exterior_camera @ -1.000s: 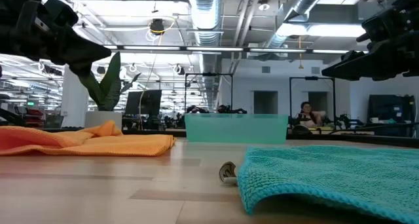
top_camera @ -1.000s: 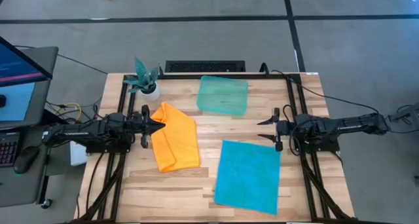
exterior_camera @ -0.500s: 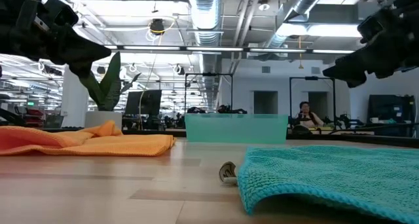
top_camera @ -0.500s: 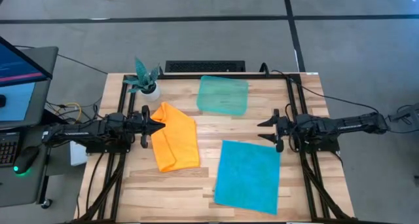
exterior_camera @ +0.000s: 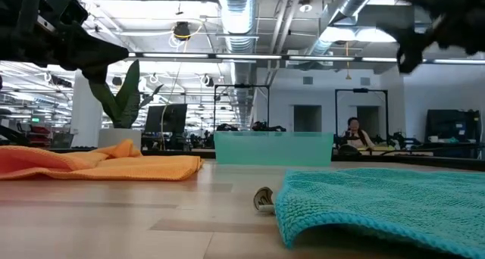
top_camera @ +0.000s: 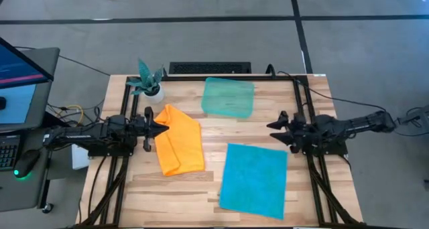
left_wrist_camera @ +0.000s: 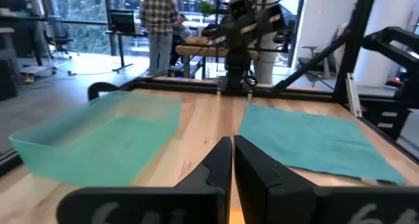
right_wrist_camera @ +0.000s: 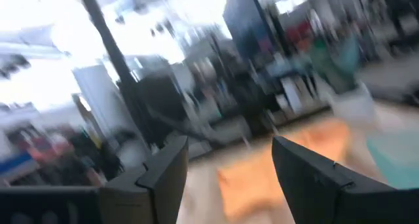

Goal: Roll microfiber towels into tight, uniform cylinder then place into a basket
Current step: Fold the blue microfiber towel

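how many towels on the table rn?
2. The orange towel lies loosely folded on the left, by the left gripper. The turquoise towel lies flat front-right. None in the basket.

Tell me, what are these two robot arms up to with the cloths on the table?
Nothing is being held yet. An orange towel lies rumpled and a turquoise towel lies flat on the table, neither rolled. The green basket at the far edge has no towel in it. The left gripper sits shut at the orange towel's edge. The right gripper is open, above the table near the turquoise towel's corner.
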`<state>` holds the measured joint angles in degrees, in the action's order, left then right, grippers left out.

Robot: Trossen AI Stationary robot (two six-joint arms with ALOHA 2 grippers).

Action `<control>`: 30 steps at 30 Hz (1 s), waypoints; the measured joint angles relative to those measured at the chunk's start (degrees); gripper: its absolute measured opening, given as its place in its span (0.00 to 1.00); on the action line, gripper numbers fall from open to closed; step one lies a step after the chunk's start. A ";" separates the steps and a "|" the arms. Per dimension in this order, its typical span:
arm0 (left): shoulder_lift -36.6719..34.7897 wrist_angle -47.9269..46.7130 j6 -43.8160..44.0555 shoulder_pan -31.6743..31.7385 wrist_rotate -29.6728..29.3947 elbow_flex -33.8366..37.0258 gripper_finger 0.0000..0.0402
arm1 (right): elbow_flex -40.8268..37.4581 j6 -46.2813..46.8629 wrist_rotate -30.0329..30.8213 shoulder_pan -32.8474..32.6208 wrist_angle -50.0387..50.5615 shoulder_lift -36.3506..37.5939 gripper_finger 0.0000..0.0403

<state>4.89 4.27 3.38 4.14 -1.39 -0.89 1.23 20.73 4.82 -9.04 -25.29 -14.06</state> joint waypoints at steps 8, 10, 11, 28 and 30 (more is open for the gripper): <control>0.00 -2.05 3.77 0.00 -2.22 -0.02 0.02 | 0.59 -2.69 1.27 -3.15 -12.66 -4.39 0.61; 0.00 -2.25 3.20 0.00 -2.61 -0.02 0.02 | 2.05 -2.67 1.38 -4.49 -12.89 -6.76 0.61; 0.00 -2.19 2.88 0.00 -2.97 -0.02 0.02 | 2.81 -2.69 1.36 -5.27 -13.02 -8.10 0.61; 0.00 -2.86 4.51 0.00 -3.71 -0.15 0.02 | 21.01 14.00 10.37 -11.63 27.45 -32.86 0.61; 0.00 -2.54 3.68 0.00 -4.62 -0.15 0.02 | 21.59 17.81 10.35 -11.45 29.82 -35.17 0.61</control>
<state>4.89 1.74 7.05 4.14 -6.01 -1.04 22.82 38.54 15.17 -20.49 4.52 -49.23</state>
